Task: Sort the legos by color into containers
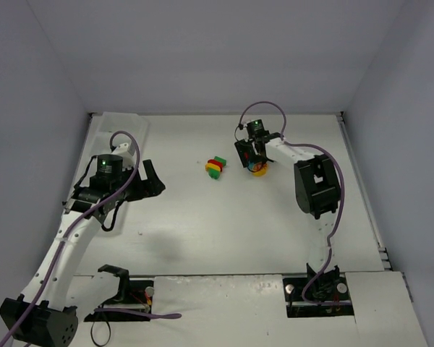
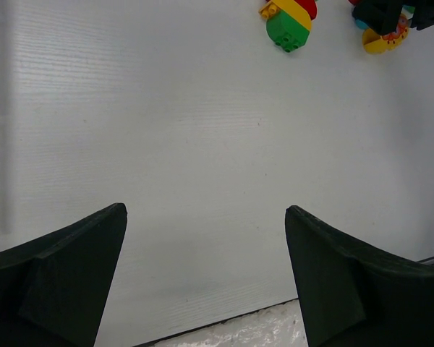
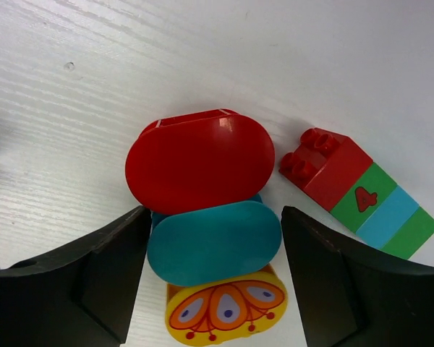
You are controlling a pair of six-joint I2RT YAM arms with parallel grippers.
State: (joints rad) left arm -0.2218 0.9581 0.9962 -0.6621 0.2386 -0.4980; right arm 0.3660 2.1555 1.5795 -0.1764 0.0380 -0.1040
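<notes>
Nearest to us, the white table (image 1: 202,238) is mostly bare. On the left side, the left gripper (image 1: 157,181) hangs well above the tabletop, jaws spread wide and nothing between them. Its own camera shows only white surface in the gap.

A little farther out, around mid-table, there's a multicolour clump (image 1: 215,168) of legos lying loose. It has a green brick, then yellow, then red, with an orange bit stuck on the side. It sits well right of the left gripper and touches neither claw.

Just to its right, the right gripper (image 1: 255,160) is down on a second clump (image 3: 213,242). The wrist camera gives a good look: a red oval brick (image 3: 199,159) on the far end, a teal brick (image 3: 213,253) in the middle and a yellow brick (image 3: 224,311) with an orange printed pattern nearest the camera. The black fingers (image 3: 72,282) straddle it, and their inner edges meet the teal brick on both flanks, so the claw looks clamped on that clump.

Just right of it lies a striped stack (image 3: 362,195), red, green, light blue and green, tilted on the table and outside the jaws.

Far left, near the back wall, sits the translucent white tray (image 1: 105,126), partly hidden by the left arm. Its compartments can't be made out from here, and no bricks show in it.
</notes>
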